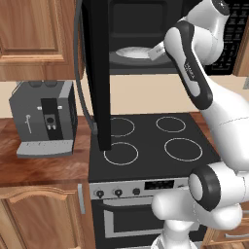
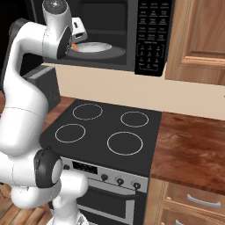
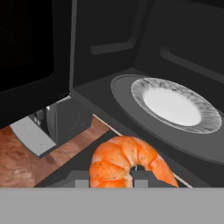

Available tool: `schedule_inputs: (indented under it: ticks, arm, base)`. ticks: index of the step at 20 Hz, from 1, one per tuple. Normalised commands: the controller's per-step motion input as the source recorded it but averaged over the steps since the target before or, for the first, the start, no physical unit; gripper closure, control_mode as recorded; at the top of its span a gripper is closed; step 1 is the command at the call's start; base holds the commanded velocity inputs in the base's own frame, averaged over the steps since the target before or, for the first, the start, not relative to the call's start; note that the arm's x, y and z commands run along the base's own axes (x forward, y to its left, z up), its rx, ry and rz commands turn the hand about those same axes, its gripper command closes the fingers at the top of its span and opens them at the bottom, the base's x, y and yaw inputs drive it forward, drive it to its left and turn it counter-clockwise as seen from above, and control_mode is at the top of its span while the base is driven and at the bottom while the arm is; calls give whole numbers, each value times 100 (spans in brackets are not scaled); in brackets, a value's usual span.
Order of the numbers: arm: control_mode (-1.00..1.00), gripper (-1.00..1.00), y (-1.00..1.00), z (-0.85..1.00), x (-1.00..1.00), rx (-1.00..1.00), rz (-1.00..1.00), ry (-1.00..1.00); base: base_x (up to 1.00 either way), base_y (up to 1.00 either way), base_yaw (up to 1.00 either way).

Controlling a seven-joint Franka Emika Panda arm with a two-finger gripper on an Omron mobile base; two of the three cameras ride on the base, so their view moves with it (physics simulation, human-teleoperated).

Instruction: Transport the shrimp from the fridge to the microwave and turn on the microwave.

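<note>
The gripper [image 3: 133, 177] is clamping the shrimp [image 3: 129, 159] part-closed, reaching into the open microwave [image 2: 132, 35]. Next it needs carrying over the plate [image 3: 175, 105] and releasing.

Arm raised high, hand level with its fingers closed on a load.
The gripper [image 3: 111, 180] clamps the shrimp [image 3: 129, 161], which arches just above and between the two dark fingertips [image 3: 81, 180].
</note>
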Motion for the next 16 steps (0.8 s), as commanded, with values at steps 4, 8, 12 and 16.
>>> schedule_inputs:
  ticks: [4, 8, 12, 16]
  arm:
    - [-100, 100, 0, -20, 58, 10, 0, 4]
    - [-100, 100, 0, -3, 53, 4, 0, 0]
    - [-100, 100, 0, -1, 56, 1, 0, 0]
    - [-100, 100, 0, -11, 53, 0, 0, 0]
  base:
    - [0, 0, 0]
    - [0, 0, 0]
    - [0, 0, 0]
    - [0, 0, 0]
